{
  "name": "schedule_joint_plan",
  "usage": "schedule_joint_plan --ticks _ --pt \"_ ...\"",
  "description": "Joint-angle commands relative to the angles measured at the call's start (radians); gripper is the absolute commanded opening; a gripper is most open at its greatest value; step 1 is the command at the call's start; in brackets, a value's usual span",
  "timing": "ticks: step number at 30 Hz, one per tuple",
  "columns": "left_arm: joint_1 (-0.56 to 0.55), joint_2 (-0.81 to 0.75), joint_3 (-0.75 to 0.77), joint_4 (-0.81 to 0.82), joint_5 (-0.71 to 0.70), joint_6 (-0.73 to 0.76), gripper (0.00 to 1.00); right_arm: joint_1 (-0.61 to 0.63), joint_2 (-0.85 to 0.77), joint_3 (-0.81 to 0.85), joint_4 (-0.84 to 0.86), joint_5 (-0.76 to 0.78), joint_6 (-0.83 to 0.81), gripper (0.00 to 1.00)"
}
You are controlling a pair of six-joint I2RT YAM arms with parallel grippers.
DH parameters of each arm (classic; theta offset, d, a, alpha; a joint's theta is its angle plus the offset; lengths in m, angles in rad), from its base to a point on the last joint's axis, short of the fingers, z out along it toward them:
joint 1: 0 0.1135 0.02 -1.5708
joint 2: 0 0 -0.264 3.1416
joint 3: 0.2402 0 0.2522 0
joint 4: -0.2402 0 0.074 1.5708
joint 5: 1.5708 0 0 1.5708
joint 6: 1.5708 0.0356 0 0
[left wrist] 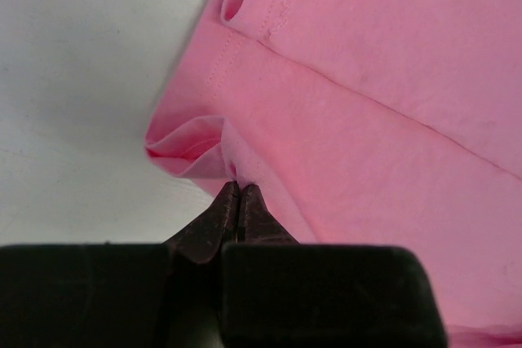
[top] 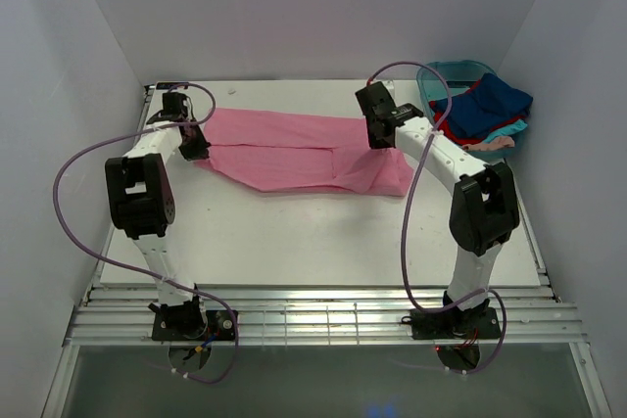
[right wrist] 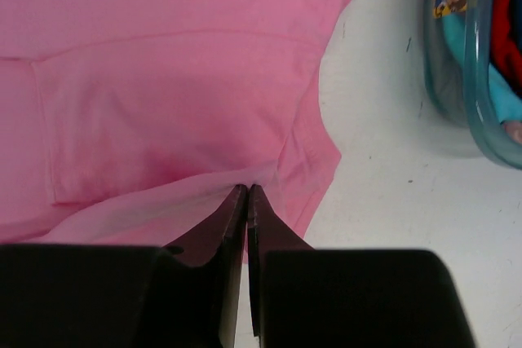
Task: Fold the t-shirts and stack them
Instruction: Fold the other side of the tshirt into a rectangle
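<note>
On table (top: 323, 242), one pink t-shirt (top: 294, 149)

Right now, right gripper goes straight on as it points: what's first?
The pink shirt: the right gripper is shut on its edge, and more pink cloth lies straight ahead. The tub sits off to the side.

**Cloth.** The pink t-shirt (top: 294, 149), across the table's far half, is presenting as soft, matt knit cloth with stitched hems. One thin layer at the right gripper (right wrist: 246, 187) is letting light through. The heaped shirts (top: 495, 105) in the tub are likewise reading as matt cloth.

**Plastic.** The tub (top: 428, 80), at the far right corner, is showing glossy, translucent teal plastic. The purple cables (top: 406, 242) are looking smooth and slightly shiny.

**Grippers.** The fingers (left wrist: 214, 222) of the left gripper (left wrist: 236, 187) and those of the right are appearing matt black and finely grained.

**Table.** The table (top: 323, 242) is showing a smooth, matt white top. The rails (top: 323, 318) along its near edge are looking like bare ribbed metal.
</note>
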State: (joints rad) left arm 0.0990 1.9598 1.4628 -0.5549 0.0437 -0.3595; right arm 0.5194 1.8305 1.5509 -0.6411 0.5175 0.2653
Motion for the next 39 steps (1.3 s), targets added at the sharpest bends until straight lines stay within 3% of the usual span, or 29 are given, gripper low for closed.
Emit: schedule_joint_plan --ticks 1,10,22,39 --pt "0.007 0.017 0.071 -0.036 0.019 0.002 0.01 -0.047 0.052 0.122 0.017 -0.017 -0.086 0.08" --pt "0.010 0.066 0.169 -0.046 0.008 -0.019 0.01 -0.125 0.179 0.294 -0.014 -0.051 -0.146 0.08" --pt "0.018 0.191 0.310 -0.083 0.039 -0.029 0.01 -0.148 0.283 0.344 -0.017 -0.062 -0.161 0.08" --pt "0.033 0.258 0.384 -0.088 0.028 -0.035 0.00 -0.180 0.383 0.451 -0.038 -0.036 -0.173 0.08"
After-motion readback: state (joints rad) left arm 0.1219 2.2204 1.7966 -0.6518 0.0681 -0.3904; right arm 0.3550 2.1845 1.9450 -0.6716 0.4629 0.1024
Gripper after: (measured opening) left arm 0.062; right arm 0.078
